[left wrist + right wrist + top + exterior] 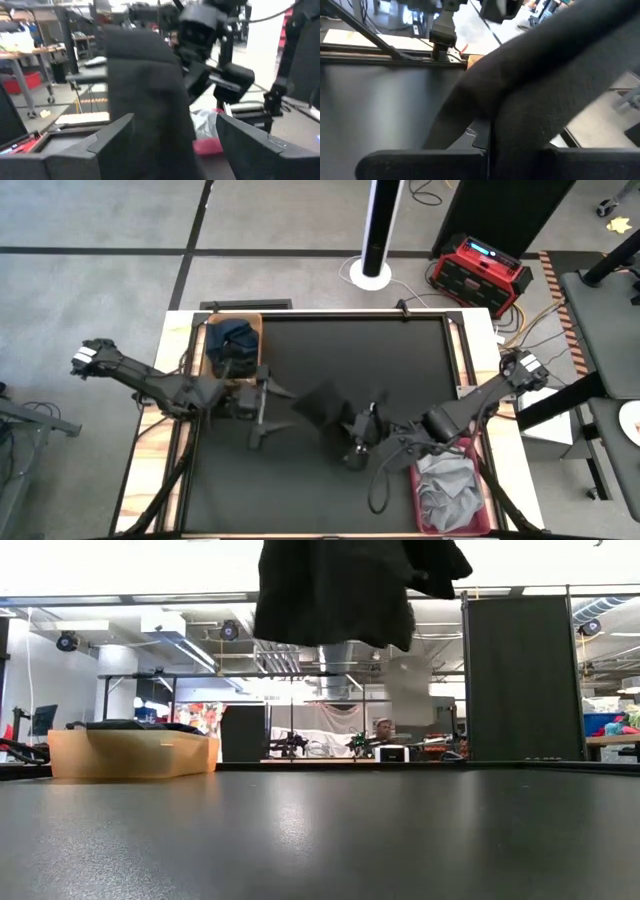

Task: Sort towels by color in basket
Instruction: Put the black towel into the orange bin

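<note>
A black towel (322,404) hangs in the air over the middle of the table; the low view shows its lower edge (335,600) well above the tabletop. My right gripper (357,430) is shut on it, reaching in from the table's right. To the towel's left my left gripper (280,410) stands open and level, and in the left wrist view the towel (150,105) hangs between its fingers (115,145). Navy towels (232,338) lie in the wooden basket (258,330) at the far left. Grey towels (448,485) lie in the red basket (418,480) at the near right. My right gripper pinches a bunched part at the towel's top (492,112) between its two shut fingers. The fingers come from the table's right, slanting a little downward. The towel drapes over them and hangs slack below, clear of the table. Whether my left gripper's open fingers touch the towel, I cannot tell.
The black mat (400,370) has free room around the hanging towel. The wooden basket (130,755) stands at the far left edge. Beyond the table are a white pole base (371,272), a red case (480,272) and cables.
</note>
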